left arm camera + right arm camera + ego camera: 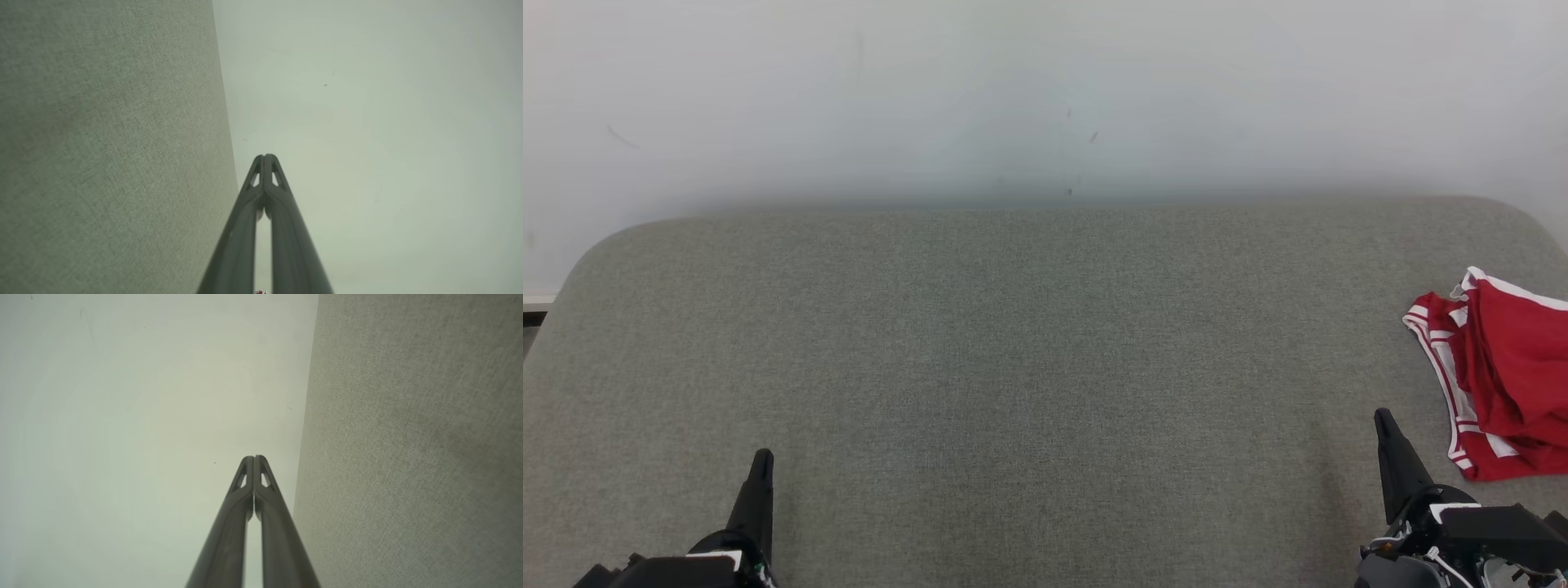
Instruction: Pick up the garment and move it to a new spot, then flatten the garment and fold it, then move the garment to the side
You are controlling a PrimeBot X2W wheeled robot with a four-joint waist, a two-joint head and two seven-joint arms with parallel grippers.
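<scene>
The garment point(1503, 376) is red with white stripes and lies folded at the far right edge of the grey fabric surface point(1029, 359), partly cut off by the head view's edge. My right gripper point(1384, 420) is at the lower right, just left of the garment and apart from it, fingers together and holding nothing. At the lower left my left gripper point(762, 459) is shut too and holds nothing. In the left wrist view, my left gripper point(265, 157) shows its tips touching; my right gripper point(254, 458) looks the same in the right wrist view.
A pale wall point(1045, 90) with a few small dark marks rises behind the surface. The surface has rounded far corners, and a strip of floor edge point(535, 306) shows past its left side.
</scene>
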